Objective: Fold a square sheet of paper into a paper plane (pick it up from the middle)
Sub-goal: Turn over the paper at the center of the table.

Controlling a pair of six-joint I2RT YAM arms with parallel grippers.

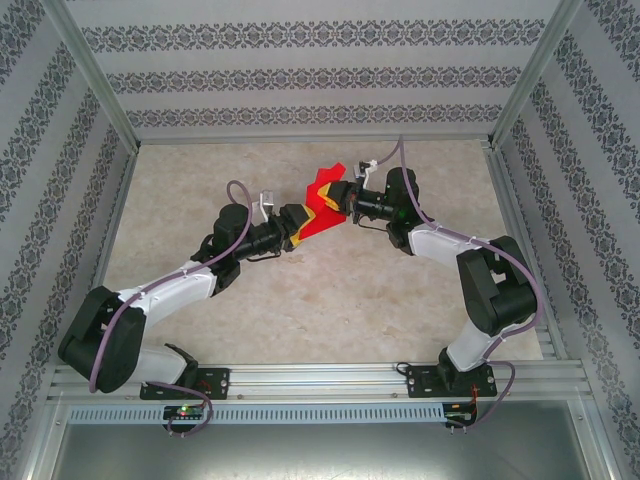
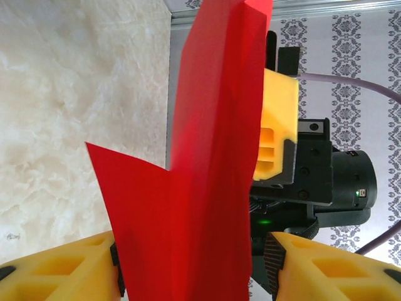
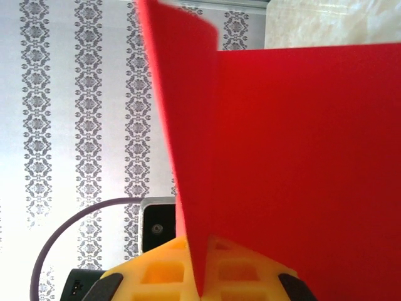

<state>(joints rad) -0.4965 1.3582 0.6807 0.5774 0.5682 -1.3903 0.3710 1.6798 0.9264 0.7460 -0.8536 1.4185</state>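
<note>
Red paper (image 1: 322,205), partly folded with creased flaps, hangs in the air above the middle of the marbled desk (image 1: 200,190), caught between the two arms. The right end effector (image 1: 343,198) is clamped tight on one edge, the sheet rising out from between its yellow fingers (image 3: 163,276). The left end effector (image 1: 305,222) stands parted around the other end, its fingers (image 2: 56,269) either side of the paper without pinching it.

Bare table (image 1: 200,190) all round; red paper (image 1: 322,205) fills the gap between the arms (image 1: 180,285) (image 1: 480,270).
</note>
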